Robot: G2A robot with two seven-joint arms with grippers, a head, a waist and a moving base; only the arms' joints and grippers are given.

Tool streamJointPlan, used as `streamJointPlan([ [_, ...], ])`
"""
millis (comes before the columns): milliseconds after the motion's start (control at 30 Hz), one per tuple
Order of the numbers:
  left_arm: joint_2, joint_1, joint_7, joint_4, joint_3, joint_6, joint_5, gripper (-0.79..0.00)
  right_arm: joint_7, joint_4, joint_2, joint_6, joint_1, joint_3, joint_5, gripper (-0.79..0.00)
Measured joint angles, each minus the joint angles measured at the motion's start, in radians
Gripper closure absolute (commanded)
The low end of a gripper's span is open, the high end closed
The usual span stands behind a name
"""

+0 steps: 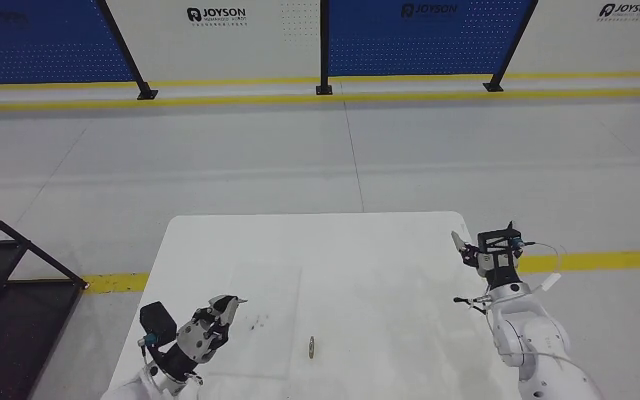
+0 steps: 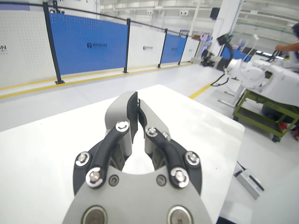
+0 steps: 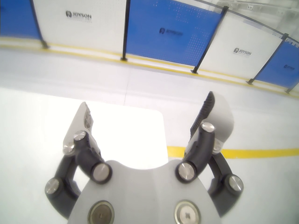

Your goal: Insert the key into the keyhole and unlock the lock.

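My left gripper (image 2: pixel 137 97) is closed, my right gripper (image 3: pixel 147 102) wide. A small metal object (image 1: pixel 313 347) lies on the tabletop (image 1: pixel 400 260).

Top view: looks steeply down from on high onto the white desk (image 1: pixel 380 260), taking in its far edge and the blue-and-white fence (image 1: pixel 420 35) beyond. Left wrist view: sits close behind the left fingers (image 2: pixel 116 113), low over the desk, facing the fence at a slant. Right wrist view: sits close behind the right fingers (image 3: pixel 222 115), facing past the desk's far corner. Shared by all three: desk top and fence.
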Motion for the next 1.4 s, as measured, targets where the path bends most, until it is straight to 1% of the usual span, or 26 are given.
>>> streamJointPlan([
  [67,-0.001,-0.011,0.075,0.035,0.006,-0.028,0.013,0.000,-0.015,-0.021,-0.002,-0.053,-0.035,-0.051,-0.032,-0.785],
  [133,-0.001,-0.020,0.113,0.059,0.010,-0.034,0.029,0.000,-0.031,-0.053,-0.002,-0.101,-0.080,-0.108,-0.085,-0.785],
  [233,-0.001,-0.021,0.114,0.060,0.010,-0.033,0.031,0.000,-0.038,-0.092,-0.004,-0.169,-0.136,-0.213,-0.176,-0.785],
  [333,-0.001,-0.020,0.113,0.060,0.010,-0.033,0.030,0.000,-0.026,-0.085,-0.008,-0.247,-0.156,-0.330,-0.246,-0.785],
  [433,-0.001,-0.020,0.113,0.060,0.010,-0.033,0.030,0.000,0.005,-0.043,-0.018,-0.300,-0.133,-0.453,-0.310,-0.785],
  [533,-0.001,-0.021,0.113,0.060,0.010,-0.033,0.030,0.000,0.027,0.012,-0.033,-0.329,-0.095,-0.559,-0.302,-0.785],
  [633,-0.001,-0.021,0.113,0.060,0.010,-0.033,0.030,0.000,0.047,0.069,-0.049,-0.312,-0.057,-0.633,-0.269,-0.785],
  [733,-0.001,-0.021,0.113,0.060,0.010,-0.033,0.030,0.000,0.048,0.119,-0.063,-0.279,-0.030,-0.680,-0.232,-0.785],
  [767,-0.001,-0.020,0.113,0.060,0.010,-0.033,0.030,0.000,0.053,0.134,-0.067,-0.268,-0.020,-0.691,-0.224,-0.573],
  [800,-0.001,-0.021,0.113,0.060,0.010,-0.033,0.030,0.000,0.056,0.147,-0.071,-0.254,-0.011,-0.702,-0.221,-0.425],
  [833,-0.001,-0.021,0.113,0.060,0.010,-0.033,0.030,0.000,0.060,0.164,-0.077,-0.233,0.001,-0.717,-0.219,-0.388],
  [900,-0.001,-0.021,0.113,0.060,0.010,-0.033,0.030,0.000,0.065,0.184,-0.084,-0.202,0.018,-0.736,-0.218,-0.345],
  [967,-0.001,-0.021,0.113,0.060,0.010,-0.033,0.030,0.000,0.073,0.202,-0.091,-0.176,0.034,-0.753,-0.214,-0.332],
  [1000,-0.001,-0.021,0.113,0.060,0.010,-0.033,0.030,0.000,0.075,0.207,-0.093,-0.166,0.040,-0.759,-0.213,-0.314],
  [1233,-0.001,-0.021,0.113,0.060,0.010,-0.033,0.030,0.000,0.082,0.243,-0.108,-0.096,0.068,-0.793,-0.218,-0.274],
  [1267,-0.001,-0.021,0.113,0.060,0.010,-0.033,0.030,0.000,0.083,0.247,-0.109,-0.090,0.071,-0.797,-0.217,-0.252],
  [1333,-0.001,-0.021,0.113,0.060,0.010,-0.033,0.030,0.000,0.082,0.256,-0.113,-0.073,0.078,-0.802,-0.216,-0.157],
  [1367,-0.001,-0.021,0.113,0.060,0.010,-0.033,0.030,0.000,0.081,0.260,-0.114,-0.064,0.080,-0.805,-0.217,-0.089],
  [1400,-0.001,-0.021,0.113,0.060,0.010,-0.033,0.030,0.000,0.081,0.264,-0.115,-0.057,0.083,-0.808,-0.218,-0.049],
])
